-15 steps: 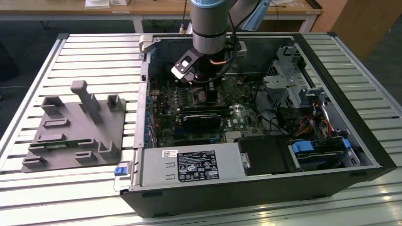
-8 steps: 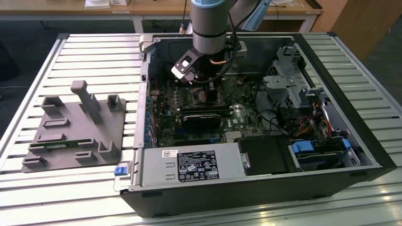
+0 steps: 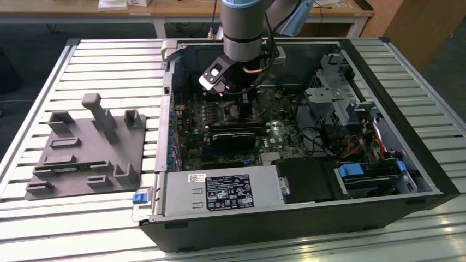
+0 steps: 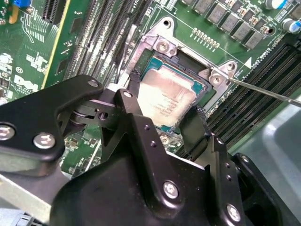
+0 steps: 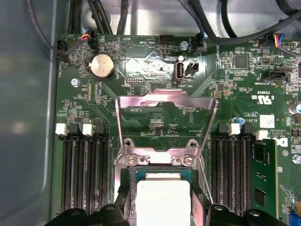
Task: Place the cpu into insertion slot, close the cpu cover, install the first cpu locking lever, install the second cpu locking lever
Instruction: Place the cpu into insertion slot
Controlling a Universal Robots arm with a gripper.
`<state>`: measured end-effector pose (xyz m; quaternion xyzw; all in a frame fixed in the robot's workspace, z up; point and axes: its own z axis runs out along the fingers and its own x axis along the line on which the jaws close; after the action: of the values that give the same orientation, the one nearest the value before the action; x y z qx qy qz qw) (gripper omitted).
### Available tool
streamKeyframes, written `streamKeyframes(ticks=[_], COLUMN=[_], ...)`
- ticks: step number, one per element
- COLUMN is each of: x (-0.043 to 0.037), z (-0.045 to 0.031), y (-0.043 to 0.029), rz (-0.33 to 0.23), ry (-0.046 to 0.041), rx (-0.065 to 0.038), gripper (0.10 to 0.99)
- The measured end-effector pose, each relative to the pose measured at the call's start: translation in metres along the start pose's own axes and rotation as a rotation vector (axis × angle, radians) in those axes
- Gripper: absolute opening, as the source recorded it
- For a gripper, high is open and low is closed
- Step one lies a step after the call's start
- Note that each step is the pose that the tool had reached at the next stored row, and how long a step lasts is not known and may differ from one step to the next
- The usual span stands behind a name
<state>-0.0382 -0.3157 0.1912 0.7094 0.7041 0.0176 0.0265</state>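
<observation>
One broad slatted metal bench (image 3: 109,60) carries a black computer case (image 3: 291,229) lying open on its side, and a grey robot arm (image 3: 244,27) reaches down into it from above. Inside lies the green motherboard (image 5: 141,61).

In the first wrist view the thin silvery cpu cover (image 5: 164,97), a frame with a square window, stands swung back, clear of the socket. A thin steel locking lever (image 4: 268,92) sticks out to one side, not latched.

The square black insertion slot (image 4: 162,44) with its silvery rim sits just beneath the black hand (image 4: 167,106). The hand is narrow, its fingers (image 4: 134,87) spread open on either side of the small flat square cpu (image 4: 171,96) with a silver-grey metal top. The cpu sits within the slot's rim. Whether it already rests level on the contacts I cannot tell.

By my reading the first step, placing the cpu, is in hand, with the cover and both levers not yet dealt with. Finishing it calls for the cpu to lie level and square with the rim, no corner riding up, before the hand draws away.
</observation>
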Motion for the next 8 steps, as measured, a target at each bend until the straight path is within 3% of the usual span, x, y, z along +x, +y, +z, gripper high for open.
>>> streamKeyframes(ticks=[8], x=[0.001], z=[0.0007], y=[0.0], rz=[0.0], ry=[0.0021], rx=[0.0], gripper=[0.62])
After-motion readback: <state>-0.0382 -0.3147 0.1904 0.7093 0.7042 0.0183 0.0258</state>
